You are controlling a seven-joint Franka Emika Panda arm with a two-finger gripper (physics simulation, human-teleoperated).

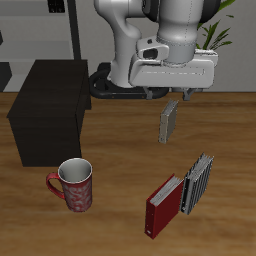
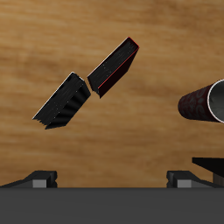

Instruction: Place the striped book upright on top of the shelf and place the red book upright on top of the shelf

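Exterior view: gripper (image 1: pixel 183 92) raised above table, fingers apart, holding nothing. Striped book (image 1: pixel 199 184) and red book (image 1: pixel 164 206) standing touching near front edge; shelf (image 1: pixel 50 112) bare. Likely approach stage: next, descending to grasp striped book.

You have 1 red patterned mug (image 1: pixel 76 185) near the table's (image 1: pixel 120 140) front edge, 1 small grey book (image 1: pixel 169 121) standing farther back, and a potted plant (image 1: pixel 214 38) behind.

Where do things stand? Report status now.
Gripper high over the table, nothing held, jaw state unclear. Striped book and red book standing together near the front edge; shelf top bare. Mug stands in front of shelf, left of books.
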